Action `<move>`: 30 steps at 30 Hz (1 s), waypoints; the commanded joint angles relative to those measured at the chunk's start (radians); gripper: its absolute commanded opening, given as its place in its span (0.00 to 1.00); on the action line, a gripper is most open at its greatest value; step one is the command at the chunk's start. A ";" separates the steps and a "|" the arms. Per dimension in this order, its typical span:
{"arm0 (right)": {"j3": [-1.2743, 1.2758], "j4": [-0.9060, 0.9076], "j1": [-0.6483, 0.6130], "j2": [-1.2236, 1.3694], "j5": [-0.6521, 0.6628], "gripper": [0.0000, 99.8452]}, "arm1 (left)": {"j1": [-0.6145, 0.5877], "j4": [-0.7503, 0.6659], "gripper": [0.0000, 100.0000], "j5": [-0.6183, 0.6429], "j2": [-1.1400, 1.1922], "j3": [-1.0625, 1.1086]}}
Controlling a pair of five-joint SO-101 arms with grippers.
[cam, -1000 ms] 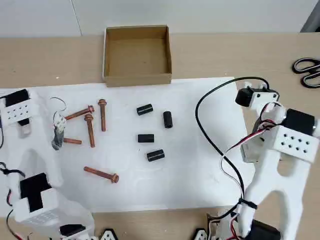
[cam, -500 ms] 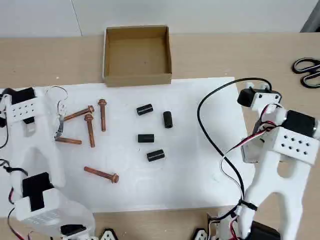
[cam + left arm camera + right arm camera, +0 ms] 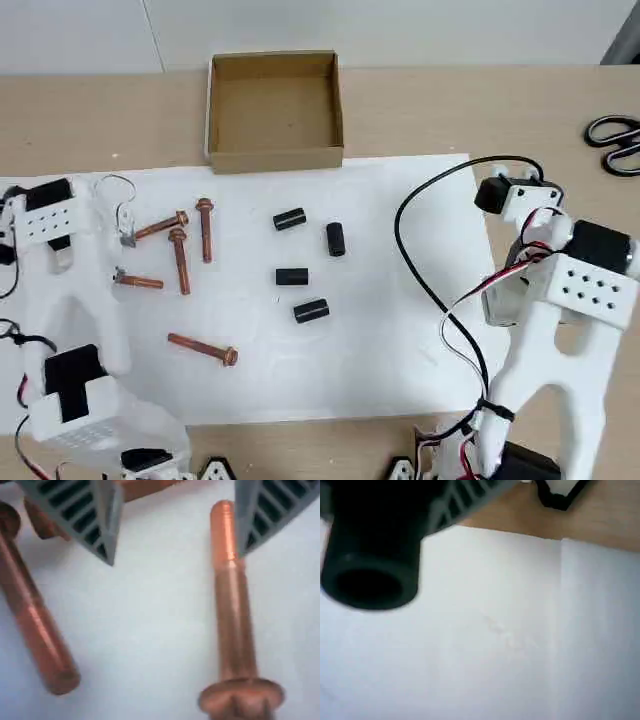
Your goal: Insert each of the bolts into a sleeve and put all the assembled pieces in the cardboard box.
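Movement was confined to the left arm. Over the past second the left gripper (image 3: 124, 250) drew back from the short bolt (image 3: 140, 282) toward the box side of the white paper (image 3: 380, 370), baring the bolt's head end. In the left wrist view its fingers stood apart and empty, one tip just beside the plain end of a bolt (image 3: 232, 605) and a second bolt (image 3: 35, 625) lying off to the other side. Nothing had been taken, so I judged the pick still to be made.

The right arm (image 3: 560, 290) kept still. The right gripper (image 3: 385, 525) seemed closed on a black sleeve (image 3: 370, 575), though the view was too close and only one finger could be made out, so that hold was probable rather than certain.

Four loose sleeves (image 3: 292, 276) and six bolts lay on the paper, and the cardboard box (image 3: 275, 158) held no assembled piece. From above, the right arm's own body covered its fingers. In the left wrist view the nearer bolt's head was cut off at the edge.
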 commanded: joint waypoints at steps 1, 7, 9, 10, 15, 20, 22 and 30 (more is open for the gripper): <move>-0.006 0.019 0.005 -0.035 -0.014 0.00 | 0.000 -0.017 0.16 0.023 -0.020 0.019; -0.005 0.019 0.005 -0.035 -0.014 0.00 | -0.009 -0.032 0.16 0.046 -0.020 0.033; -0.005 0.019 0.005 -0.035 -0.014 0.00 | -0.026 -0.054 0.16 0.046 -0.020 0.035; -0.005 0.019 0.005 -0.035 -0.014 0.00 | -0.035 -0.066 0.16 0.044 -0.020 0.035; -0.005 0.019 0.005 -0.035 -0.014 0.00 | -0.048 -0.091 0.16 0.041 -0.017 0.035; -0.005 0.019 0.005 -0.035 -0.014 0.00 | -0.049 -0.087 0.16 0.041 0.081 0.035; -0.005 0.019 0.007 -0.035 -0.014 0.00 | -0.049 -0.084 0.16 0.041 0.130 0.033; 0.046 0.018 0.007 -0.035 -0.014 0.00 | -0.068 -0.095 0.16 0.043 0.215 0.028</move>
